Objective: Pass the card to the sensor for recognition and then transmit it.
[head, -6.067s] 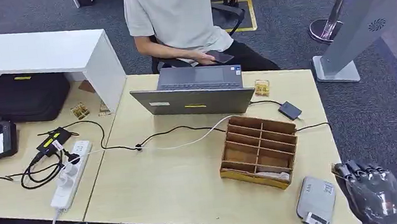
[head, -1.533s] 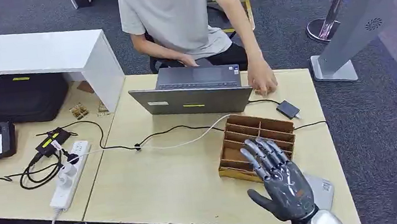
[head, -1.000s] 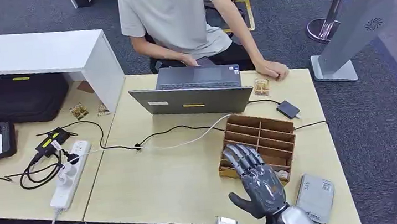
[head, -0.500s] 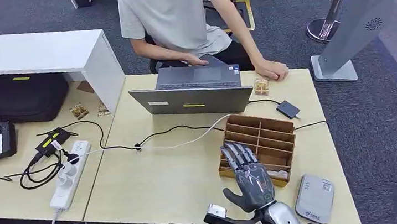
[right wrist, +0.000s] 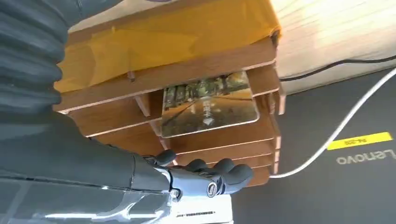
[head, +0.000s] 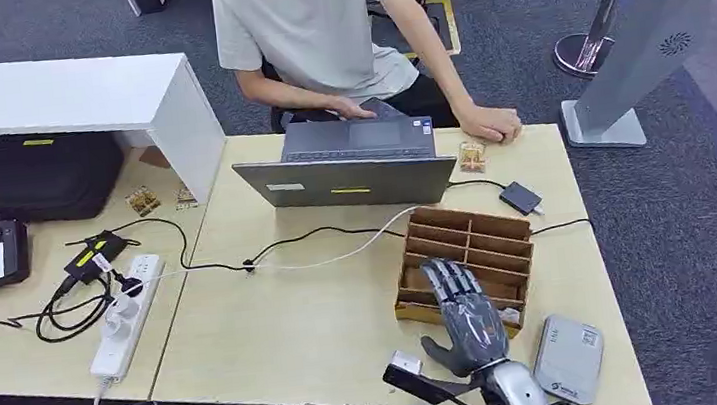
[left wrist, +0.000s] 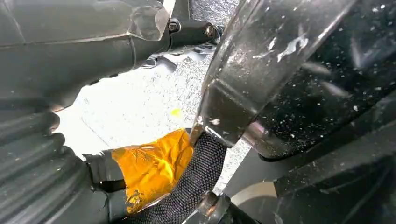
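The right hand [head: 465, 317] hovers released over the wooden rack [head: 499, 238]; the card [right wrist: 208, 103] lies in its front slot, where the dividers could block the fingers

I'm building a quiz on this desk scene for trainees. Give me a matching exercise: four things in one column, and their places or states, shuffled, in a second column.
Things:
1. card
2. right hand
3. laptop
4. grey card reader

Places or states:
A. open, at the table's far edge in front of the seated person
B. lying flat at the near right corner of the table
C. standing in a slot of the wooden organizer
D. fingers spread over the organizer's near edge, holding nothing

Pairs: 1-C, 2-D, 3-A, 4-B
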